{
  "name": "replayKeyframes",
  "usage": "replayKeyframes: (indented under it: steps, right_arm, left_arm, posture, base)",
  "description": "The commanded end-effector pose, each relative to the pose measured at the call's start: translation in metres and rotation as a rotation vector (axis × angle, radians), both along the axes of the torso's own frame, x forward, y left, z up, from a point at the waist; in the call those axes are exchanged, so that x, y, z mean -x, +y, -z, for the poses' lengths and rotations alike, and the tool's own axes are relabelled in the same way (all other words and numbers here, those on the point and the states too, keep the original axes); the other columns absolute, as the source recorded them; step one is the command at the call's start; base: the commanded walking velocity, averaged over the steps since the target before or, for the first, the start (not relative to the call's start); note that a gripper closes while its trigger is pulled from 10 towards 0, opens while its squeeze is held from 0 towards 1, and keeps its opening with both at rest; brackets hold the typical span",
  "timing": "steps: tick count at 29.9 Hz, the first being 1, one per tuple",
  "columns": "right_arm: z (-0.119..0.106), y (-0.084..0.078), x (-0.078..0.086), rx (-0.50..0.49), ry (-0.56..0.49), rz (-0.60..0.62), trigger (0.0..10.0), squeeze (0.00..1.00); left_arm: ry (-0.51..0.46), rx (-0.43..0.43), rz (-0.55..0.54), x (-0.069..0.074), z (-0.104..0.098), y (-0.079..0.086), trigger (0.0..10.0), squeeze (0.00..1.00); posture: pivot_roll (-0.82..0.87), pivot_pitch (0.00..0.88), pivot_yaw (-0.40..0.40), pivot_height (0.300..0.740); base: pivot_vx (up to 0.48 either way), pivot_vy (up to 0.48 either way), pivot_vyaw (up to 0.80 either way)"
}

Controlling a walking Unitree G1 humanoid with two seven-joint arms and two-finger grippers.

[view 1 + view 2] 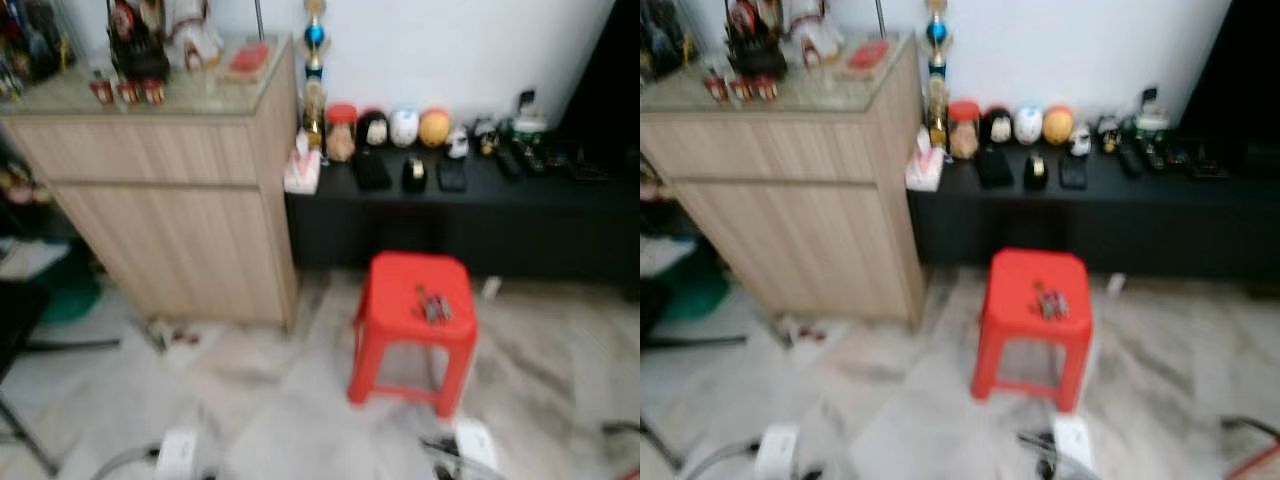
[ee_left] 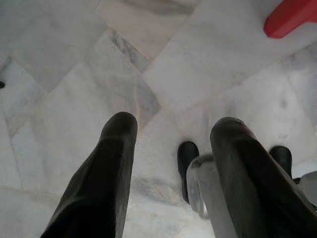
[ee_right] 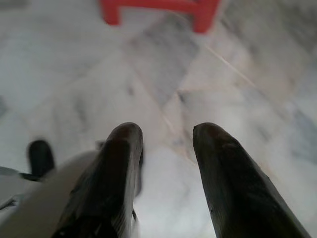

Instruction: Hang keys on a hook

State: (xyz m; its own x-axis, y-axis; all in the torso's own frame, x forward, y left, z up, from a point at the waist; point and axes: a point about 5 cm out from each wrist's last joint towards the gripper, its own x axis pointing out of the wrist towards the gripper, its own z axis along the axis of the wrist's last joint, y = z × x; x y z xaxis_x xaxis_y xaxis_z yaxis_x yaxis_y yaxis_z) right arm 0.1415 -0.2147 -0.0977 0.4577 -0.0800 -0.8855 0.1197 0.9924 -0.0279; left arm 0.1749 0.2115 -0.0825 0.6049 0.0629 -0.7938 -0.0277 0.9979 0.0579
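The keys (image 1: 434,305) lie on top of a red stool (image 1: 412,330) on the marble floor (image 1: 270,400), ahead of both claws and well apart from them. The left claw (image 2: 173,134) and the right claw (image 3: 166,134) both hang over bare floor with fingers spread and empty. The pictures are too blurred to read any writing on the things along the black bench (image 1: 480,215) or the wooden cabinet (image 1: 170,190).

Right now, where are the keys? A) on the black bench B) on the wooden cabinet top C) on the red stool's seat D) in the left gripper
C: the keys lie on the seat of the red stool, and both grippers hang open over bare floor.
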Motion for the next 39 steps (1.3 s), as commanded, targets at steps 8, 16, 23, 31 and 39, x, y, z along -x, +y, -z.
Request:
replayKeyframes:
  steps: [8, 16, 23, 31, 39]
  right_arm:
    - [-0.004, 0.001, -0.01, -0.038, -0.082, 0.069, 10.0, 0.0]
    - [-0.007, 0.0, -0.016, -0.049, -0.116, 0.107, 10.0, 0.0]
    - [-0.009, 0.002, -0.021, -0.052, -0.137, 0.108, 10.0, 0.0]
    - [-0.009, -0.001, -0.02, -0.05, -0.129, 0.08, 10.0, 0.0]
    - [-0.013, 0.003, -0.031, -0.039, -0.147, 0.071, 10.0, 0.0]
  left_arm:
    - [-0.013, -0.017, 0.009, -0.011, -0.006, 0.007, 10.0, 0.0]
    - [-0.008, -0.011, 0.022, -0.015, -0.008, 0.006, 10.0, 0.0]
    - [-0.013, -0.005, 0.022, -0.017, -0.008, 0.004, 10.0, 0.0]
    - [-0.01, -0.002, 0.011, -0.014, -0.007, 0.005, 10.0, 0.0]
    - [0.003, -0.007, 0.024, -0.011, -0.006, 0.006, 10.0, 0.0]
  posture:
    - [-0.05, 0.0, -0.04, 0.74]
    - [-0.07, 0.0, -0.028, 0.74]
    - [-0.07, 0.0, -0.041, 0.74]
    - [-0.06, 0.0, -0.043, 0.74]
    - [-0.08, 0.0, -0.022, 0.74]
  base:
    - [0.25, 0.0, 0.0]
    - [0.249, 0.0, -0.19]
    - [0.251, 0.0, -0.22]
    - [0.252, 0.0, 0.0]
    - [0.251, 0.0, 0.52]
